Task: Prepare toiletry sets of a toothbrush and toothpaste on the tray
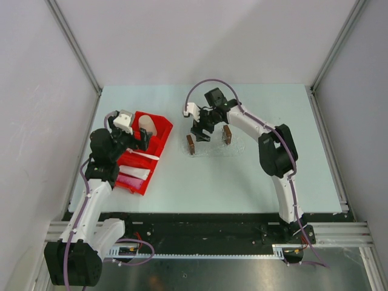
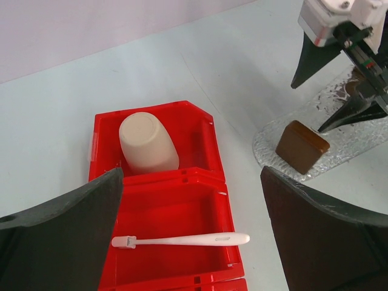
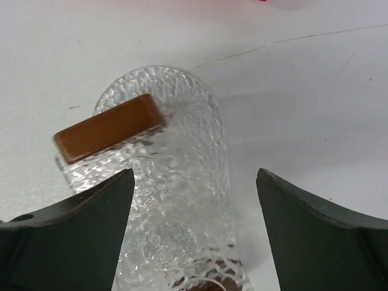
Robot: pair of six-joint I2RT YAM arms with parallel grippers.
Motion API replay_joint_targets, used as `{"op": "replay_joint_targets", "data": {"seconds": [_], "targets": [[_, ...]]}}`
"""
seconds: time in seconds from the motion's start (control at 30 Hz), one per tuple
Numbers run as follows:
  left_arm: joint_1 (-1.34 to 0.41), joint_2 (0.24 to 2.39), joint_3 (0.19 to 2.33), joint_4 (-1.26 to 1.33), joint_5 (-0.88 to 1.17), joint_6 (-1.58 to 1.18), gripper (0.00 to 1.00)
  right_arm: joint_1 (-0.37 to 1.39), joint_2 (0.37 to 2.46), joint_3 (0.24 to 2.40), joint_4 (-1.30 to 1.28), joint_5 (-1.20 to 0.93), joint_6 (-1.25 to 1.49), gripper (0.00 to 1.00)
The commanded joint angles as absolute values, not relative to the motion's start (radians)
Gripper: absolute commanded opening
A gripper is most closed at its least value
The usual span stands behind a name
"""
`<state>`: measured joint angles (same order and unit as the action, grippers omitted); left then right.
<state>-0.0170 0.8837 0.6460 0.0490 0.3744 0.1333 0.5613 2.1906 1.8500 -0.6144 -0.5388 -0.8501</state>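
Now: nothing from the sets is on the tray (image 3: pixel 182 109) yet, so the step in hand looks like the first pick from the bin (image 2: pixel 151 115).
Bin: red and divided, standing on the worktop (image 1: pixel 242 182). It acts as the stock, which is why the wanted items lie in it.
Toothbrush (image 2: pixel 182 240): lies flat across the bin's middle compartment, its ends close to the side walls.
White tube (image 1: pixel 136 173): seems to lie in the bin's near compartment. A pink one shows beside it.
Cup (image 2: pixel 147 143): mouth down in the bin's far compartment. It is no part of a set and is probably best left alone.
Left hand (image 2: pixel 191 176): released, fingers spread wide with nothing between them, hanging over the bin's middle compartment. It is probably lined up on the toothbrush.
Tray: clear plastic, just right of the bin, with a brown block (image 3: pixel 106 127) at each end and a bare middle, likely kept free for the sets.
Right hand (image 3: pixel 195 176): right of the bin and low over the tray, fingers apart and grasping nothing. It is perhaps waiting there to receive or arrange.
Risk: the toothbrush runs from finger to finger, so closing as it stands would press on its ends. A wrist turn seems needed first.
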Motion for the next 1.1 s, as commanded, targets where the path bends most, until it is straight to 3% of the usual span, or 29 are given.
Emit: {"op": "replay_joint_targets", "data": {"seconds": [0.0, 0.47, 1.07], "targets": [[-0.008, 0.876, 0.638, 0.074, 0.410, 0.184, 1.00, 0.554, 2.236, 1.959, -0.706, -0.577, -0.819, 0.86], [-0.008, 0.870, 0.635, 0.074, 0.408, 0.186, 1.00, 0.546, 2.180, 1.951, -0.692, -0.558, -0.795, 0.97], [-0.008, 0.871, 0.635, 0.075, 0.416, 0.183, 1.00, 0.473, 2.092, 1.962, -0.687, -0.590, -0.743, 0.97]]}}
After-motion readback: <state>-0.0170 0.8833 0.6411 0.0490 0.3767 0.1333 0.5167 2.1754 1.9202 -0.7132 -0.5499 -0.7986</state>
